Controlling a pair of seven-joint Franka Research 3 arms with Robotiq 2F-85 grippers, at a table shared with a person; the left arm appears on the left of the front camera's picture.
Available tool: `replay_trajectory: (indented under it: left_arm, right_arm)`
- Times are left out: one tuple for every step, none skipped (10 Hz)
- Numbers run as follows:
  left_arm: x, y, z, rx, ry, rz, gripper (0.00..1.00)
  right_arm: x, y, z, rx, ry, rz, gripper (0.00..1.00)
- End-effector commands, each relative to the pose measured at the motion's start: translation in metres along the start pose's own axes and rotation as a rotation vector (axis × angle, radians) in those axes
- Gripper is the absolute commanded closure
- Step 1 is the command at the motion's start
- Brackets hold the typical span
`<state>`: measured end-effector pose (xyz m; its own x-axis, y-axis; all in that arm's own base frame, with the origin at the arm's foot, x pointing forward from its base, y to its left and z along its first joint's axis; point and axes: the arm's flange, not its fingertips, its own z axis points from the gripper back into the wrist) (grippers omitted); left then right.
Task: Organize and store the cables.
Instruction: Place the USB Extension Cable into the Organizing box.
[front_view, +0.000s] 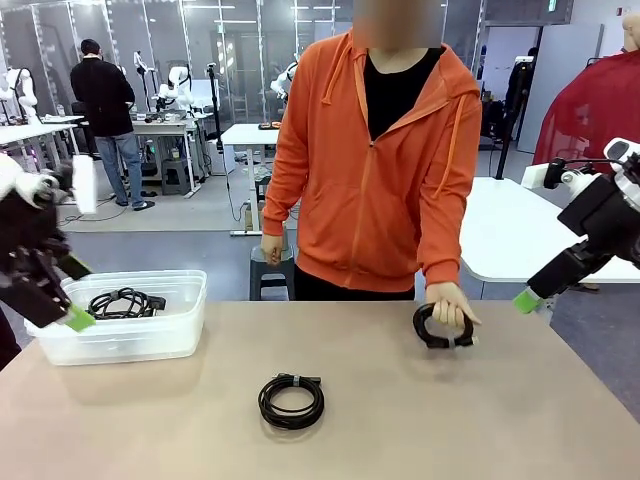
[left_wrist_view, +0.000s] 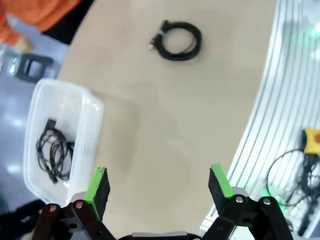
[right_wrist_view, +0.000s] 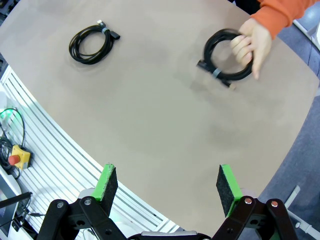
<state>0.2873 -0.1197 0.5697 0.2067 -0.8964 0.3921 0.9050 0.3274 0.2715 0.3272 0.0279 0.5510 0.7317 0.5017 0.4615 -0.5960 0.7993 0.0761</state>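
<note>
One centre coil lay free; left gripper and right gripper stood open.
A hand steadied the second coil at two o'clock, seemingly presenting it.

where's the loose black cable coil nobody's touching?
Front view: the black coiled cable lies mid-table, between the clear plastic bin on the left and the person's hand on a second coil.

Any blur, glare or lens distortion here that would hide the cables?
Front view: even light, no glare, faint shadow under the middle coil. Left wrist view: soft focus overall, yet the stored coil in the bin reads. Right wrist view: sharp, table edge bowed by the wide lens.
</note>
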Motion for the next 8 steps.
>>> replay_trajectory:
  left_arm:
    - [0.029,0.017,-0.017,-0.027,0.026,-0.166,0.00]
    - [0.044,0.018,-0.026,-0.044,0.029,-0.220,0.00]
    - [0.060,0.021,-0.036,-0.047,0.070,-0.237,0.00]
    - [0.077,0.023,-0.045,-0.076,0.096,-0.248,0.00]
    - [0.094,0.028,-0.054,-0.077,0.122,-0.248,0.00]
    - [0.105,0.029,-0.060,-0.127,0.112,-0.251,0.00]
    - [0.118,0.029,-0.069,-0.157,0.124,-0.240,0.00]
    - [0.129,0.033,-0.074,-0.177,0.124,-0.239,0.00]
  right_arm:
    - [0.002,0.000,0.001,-0.003,0.010,0.002,0.00]
    - [0.002,0.000,0.001,-0.003,0.010,0.002,0.00]
    - [0.002,0.000,0.001,-0.003,0.010,0.002,0.00]
    - [0.002,0.000,0.001,-0.003,0.010,0.002,0.00]
    - [0.002,0.000,0.001,-0.003,0.010,0.002,0.00]
    - [0.002,0.000,0.001,-0.003,0.010,0.002,0.00]
    - [0.002,0.000,0.001,-0.003,0.010,0.002,0.00]
    - [0.002,0.000,0.001,-0.003,0.010,0.002,0.00]
